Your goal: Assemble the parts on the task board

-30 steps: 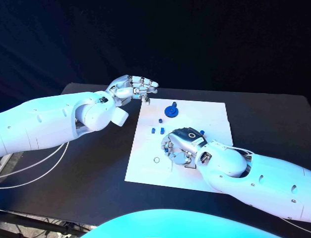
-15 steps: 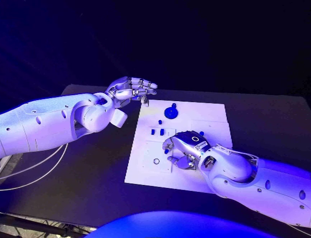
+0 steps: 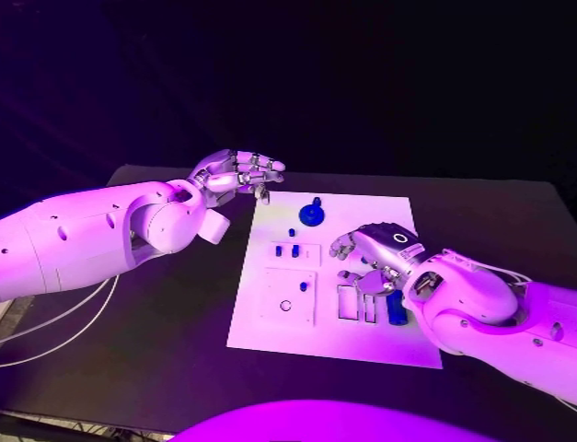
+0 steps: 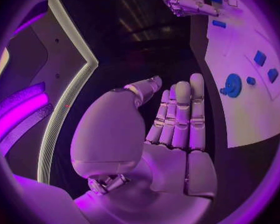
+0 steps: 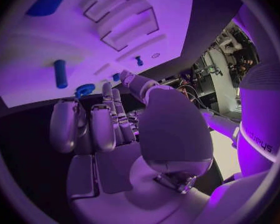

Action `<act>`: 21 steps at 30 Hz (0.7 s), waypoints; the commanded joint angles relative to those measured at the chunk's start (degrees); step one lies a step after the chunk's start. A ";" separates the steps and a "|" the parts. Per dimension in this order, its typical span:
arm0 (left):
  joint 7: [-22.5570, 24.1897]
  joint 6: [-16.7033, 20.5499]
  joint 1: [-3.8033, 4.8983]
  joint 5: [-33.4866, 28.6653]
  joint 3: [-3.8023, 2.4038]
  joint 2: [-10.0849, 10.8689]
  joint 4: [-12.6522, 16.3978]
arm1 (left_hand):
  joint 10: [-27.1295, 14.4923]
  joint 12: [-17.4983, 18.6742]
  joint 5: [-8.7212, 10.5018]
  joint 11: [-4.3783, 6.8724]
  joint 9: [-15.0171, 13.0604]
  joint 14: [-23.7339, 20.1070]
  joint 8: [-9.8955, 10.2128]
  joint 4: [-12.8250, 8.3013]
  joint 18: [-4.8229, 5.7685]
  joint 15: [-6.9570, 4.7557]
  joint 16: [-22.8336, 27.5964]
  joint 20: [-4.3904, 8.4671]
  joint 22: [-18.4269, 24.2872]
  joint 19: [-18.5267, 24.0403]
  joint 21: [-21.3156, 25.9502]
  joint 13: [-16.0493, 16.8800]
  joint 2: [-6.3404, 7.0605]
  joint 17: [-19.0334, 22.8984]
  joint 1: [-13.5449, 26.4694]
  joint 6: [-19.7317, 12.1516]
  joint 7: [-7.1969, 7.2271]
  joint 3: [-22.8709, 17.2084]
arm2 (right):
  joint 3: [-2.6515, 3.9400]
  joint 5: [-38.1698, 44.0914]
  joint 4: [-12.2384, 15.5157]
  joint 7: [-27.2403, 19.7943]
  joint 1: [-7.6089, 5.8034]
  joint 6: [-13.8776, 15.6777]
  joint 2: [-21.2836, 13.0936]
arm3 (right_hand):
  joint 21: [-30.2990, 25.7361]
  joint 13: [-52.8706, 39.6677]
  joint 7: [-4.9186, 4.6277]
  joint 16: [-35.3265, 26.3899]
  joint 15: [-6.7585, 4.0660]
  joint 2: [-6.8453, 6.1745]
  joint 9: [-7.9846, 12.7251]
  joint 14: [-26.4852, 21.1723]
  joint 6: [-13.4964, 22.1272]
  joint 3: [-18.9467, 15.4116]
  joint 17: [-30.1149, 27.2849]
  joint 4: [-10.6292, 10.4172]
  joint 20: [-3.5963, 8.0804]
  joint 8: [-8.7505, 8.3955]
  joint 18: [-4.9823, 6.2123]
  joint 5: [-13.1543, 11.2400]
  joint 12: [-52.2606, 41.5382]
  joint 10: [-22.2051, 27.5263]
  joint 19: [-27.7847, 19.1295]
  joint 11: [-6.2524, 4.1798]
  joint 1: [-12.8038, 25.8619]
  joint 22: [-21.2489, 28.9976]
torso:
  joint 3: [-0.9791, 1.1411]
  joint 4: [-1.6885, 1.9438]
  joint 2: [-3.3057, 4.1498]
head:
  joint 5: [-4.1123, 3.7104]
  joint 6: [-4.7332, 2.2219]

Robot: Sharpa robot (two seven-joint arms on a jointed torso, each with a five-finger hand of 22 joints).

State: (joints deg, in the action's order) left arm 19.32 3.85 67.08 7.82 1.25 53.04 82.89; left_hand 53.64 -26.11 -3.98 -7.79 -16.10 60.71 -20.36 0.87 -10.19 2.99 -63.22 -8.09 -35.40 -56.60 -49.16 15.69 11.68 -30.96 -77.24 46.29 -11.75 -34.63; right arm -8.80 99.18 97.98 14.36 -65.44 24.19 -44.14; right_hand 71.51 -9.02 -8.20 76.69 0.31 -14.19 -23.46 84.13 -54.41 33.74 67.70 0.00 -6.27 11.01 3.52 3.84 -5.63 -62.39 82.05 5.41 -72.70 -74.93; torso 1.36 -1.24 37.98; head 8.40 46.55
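The white task board [image 3: 368, 343] lies mid-table. A round blue part [image 3: 312, 214] sits near its far edge, with two small blue pegs [image 3: 285, 250] nearer the middle. A long blue bar [image 3: 396, 308] lies to the right of two slots. My right hand [image 3: 375, 254] hovers over the board's right side just beyond the bar, fingers loosely bent and holding nothing. My left hand [image 3: 242, 172] hangs off the board's far left corner, fingers loosely bent and holding nothing. The right wrist view shows the slots [image 5: 124, 27] and the bar [image 5: 50, 0].
The black table [image 3: 168, 304] spreads around the board. A small ring mark [image 3: 285, 305] and a tiny blue piece [image 3: 303, 285] sit in the board's left panel. My left forearm [image 3: 89, 235] lies along the table's left side.
My right hand has lifted off the slots and moved toward the board's right side, uncovering the blue bar lying beside the slots. The left hand has barely moved.
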 commanded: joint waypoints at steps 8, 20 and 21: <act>0.15 -1.35 0.07 0.05 -0.05 -0.04 0.01 | -0.29 -0.03 -0.10 -0.05 0.09 -0.18 0.12 -0.06 -0.39 0.26 0.34 -0.32 0.09 -0.27 0.32 -0.06 -0.29 0.06 -0.36 -0.35 -0.40 0.43 | 0.31 -4.75 -3.01 -0.25 -2.69 -5.51 -2.65 | -4.38 1.15 0.68 -0.18 1.06 1.24 1.25 0.97 2.10 -13.87 -0.97 -3.56 -0.88 -2.64 0.88 1.40 -4.39 6.75 -1.21 0.78 -4.46 -7.78 | 0.06 0.11 0.15 | -0.97 -0.91; 0.08 -1.54 0.06 0.05 -0.04 -0.23 -0.07 | -0.29 -0.03 -0.10 -0.05 0.09 -0.18 0.12 -0.06 -0.39 0.26 0.34 -0.32 0.09 -0.27 0.32 -0.06 -0.29 0.06 -0.36 -0.35 -0.40 0.43 | 0.31 -4.73 -5.46 0.78 -2.98 -10.88 -1.94 | -8.92 3.30 1.33 -1.85 1.41 2.19 1.78 0.10 2.50 -23.38 -3.98 -13.45 -1.25 -3.91 1.54 0.32 -9.19 11.22 -2.18 1.25 -13.16 -6.49 | 0.06 0.15 0.16 | -1.15 -0.88; 0.08 -1.55 0.06 0.05 -0.04 -0.23 -0.07 | -0.35 -0.08 -0.09 -0.06 0.09 -0.22 0.09 -0.07 -0.39 0.27 0.35 -0.33 0.13 -0.28 0.38 -0.06 -0.29 0.06 -0.39 -0.41 -0.41 0.50 | 0.30 -4.74 -5.57 0.77 -2.98 -10.95 -1.84 | -8.58 3.34 1.27 -1.84 1.33 2.32 1.75 0.15 2.27 -23.26 -3.96 -13.74 -1.19 -3.83 1.47 0.34 -9.53 10.98 -1.98 1.16 -13.42 -6.60 | 0.06 0.15 0.16 | -1.15 -0.88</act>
State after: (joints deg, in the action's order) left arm 19.19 3.40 67.07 7.83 1.26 52.92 82.75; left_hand 53.65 -26.11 -3.98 -7.79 -16.11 60.71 -20.36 0.70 -10.18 2.99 -63.22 -8.20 -35.34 -56.72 -49.16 15.69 11.68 -30.96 -77.24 46.29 -11.75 -34.46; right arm -8.51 94.57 92.51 14.86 -68.39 16.31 -46.11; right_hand 62.73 -5.73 -6.82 74.79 1.54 -11.89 -21.68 84.11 -51.77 10.55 63.66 -13.47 -7.56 7.24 4.44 4.43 -15.07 -51.13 79.70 6.89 -85.52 -74.91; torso 1.39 -1.13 38.14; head 7.26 45.61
